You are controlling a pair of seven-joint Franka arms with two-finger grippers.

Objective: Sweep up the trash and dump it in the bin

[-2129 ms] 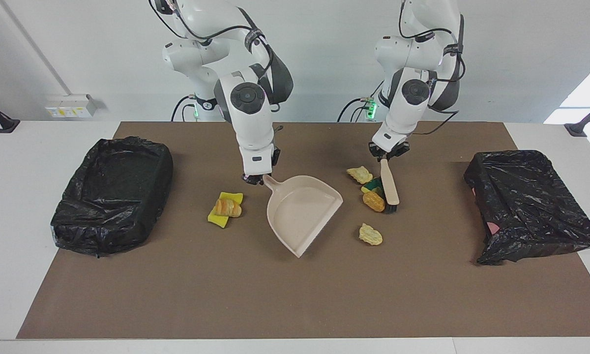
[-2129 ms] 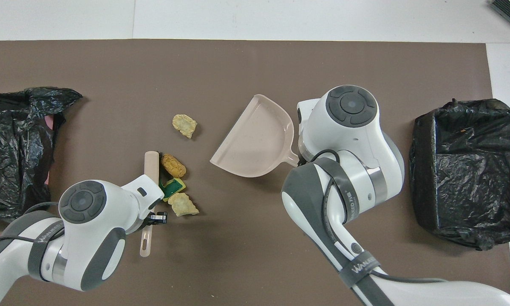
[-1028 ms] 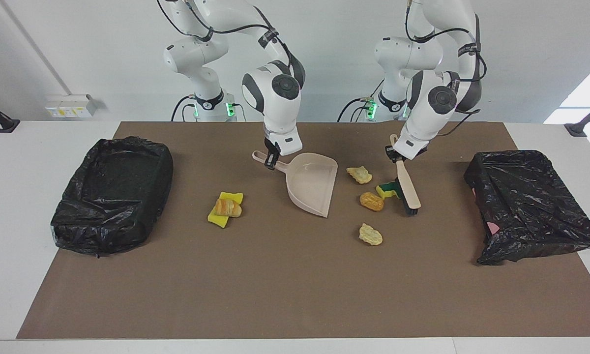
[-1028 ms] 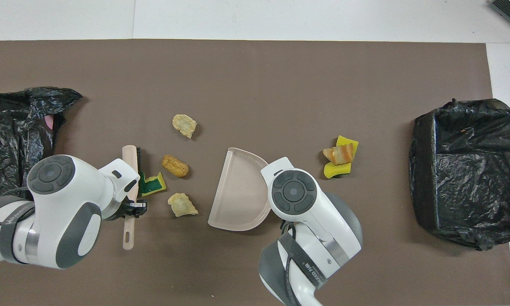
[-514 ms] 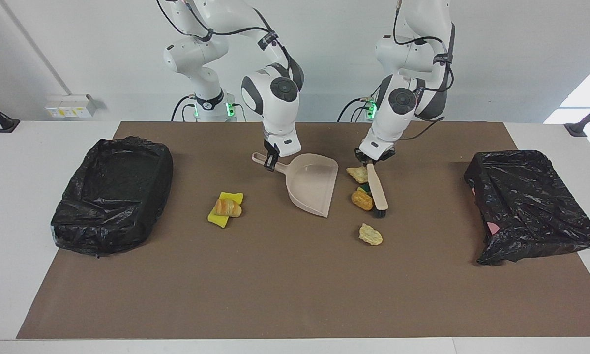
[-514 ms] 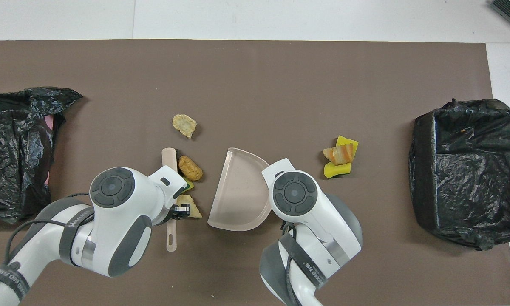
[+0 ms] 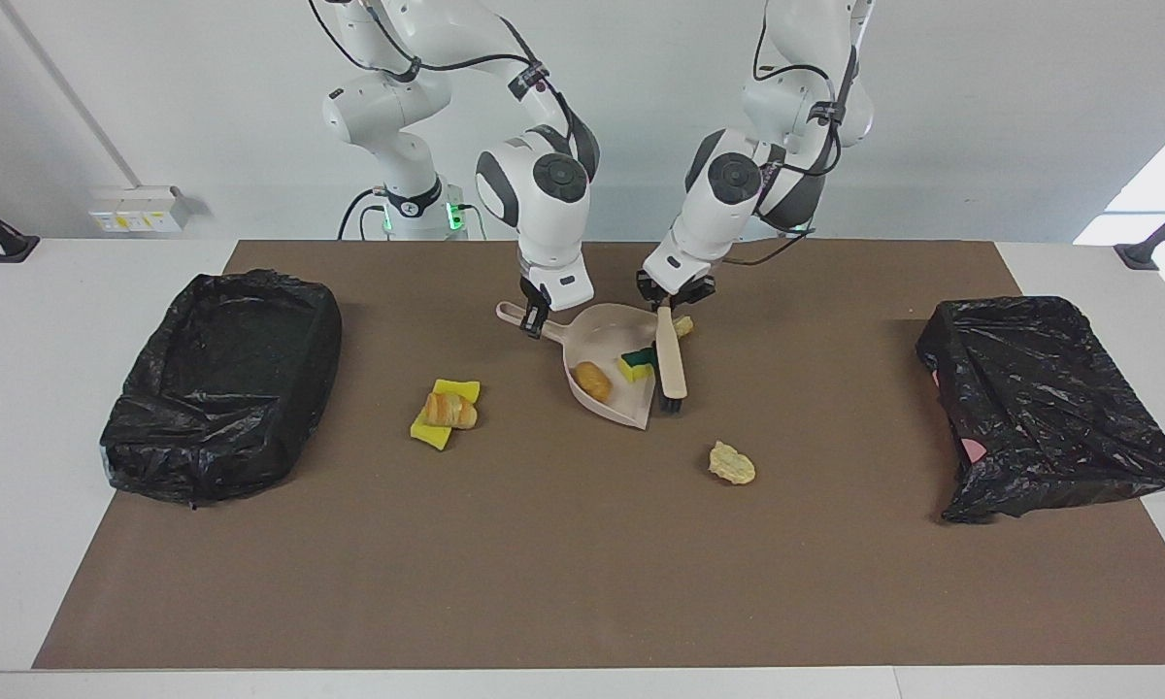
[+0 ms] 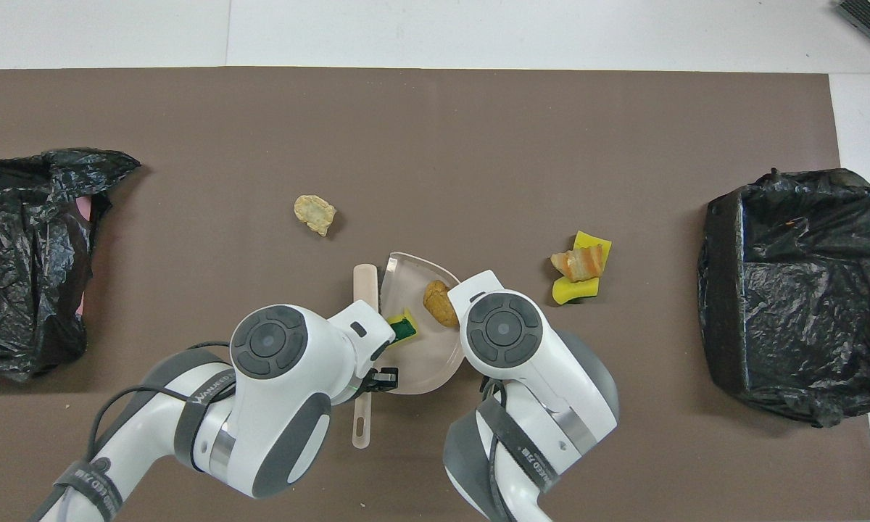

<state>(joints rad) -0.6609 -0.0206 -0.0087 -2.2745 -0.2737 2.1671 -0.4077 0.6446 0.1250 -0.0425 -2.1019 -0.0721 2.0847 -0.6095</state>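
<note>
Left tool: your left gripper (image 7: 668, 296) is clamped shut on the handle of the beige brush (image 7: 671, 364). The dark bristles stand at the open edge of the dustpan.
Right tool: your right gripper (image 7: 534, 325) is closed on the handle of the beige plastic dustpan (image 7: 607, 340). The pan lies flat on the brown mat (image 7: 544, 563), with its mouth toward the left arm's end of the table.
Nearest trash: a small pale-yellow piece (image 7: 682, 325) sits just beside the brush handle. As far as I can tell it is outside the pan.
In the dustpan: you have two pieces aboard, a yellow sponge bit with a green side (image 7: 637, 364) and a golden-brown bread lump (image 7: 592, 381).
On the mat, right arm's end: a striped golden roll (image 7: 447, 410) rests on a flat yellow sponge piece (image 7: 432, 432), unswept.
Farthest trash: a pale-yellow pastry lump (image 7: 731, 463) lies alone, farther from the robots than the pan.
Bin, right arm's end: the black-bag-lined bin (image 7: 223, 383) stands open, and no trash shows in it.
Bag, left arm's end: a crumpled black bag (image 7: 1048, 408) looks collapsed, and its contents cannot be made out.
Progress: I judge you partway through sweeping. Four pieces are left to gather, and nothing has been dumped.
</note>
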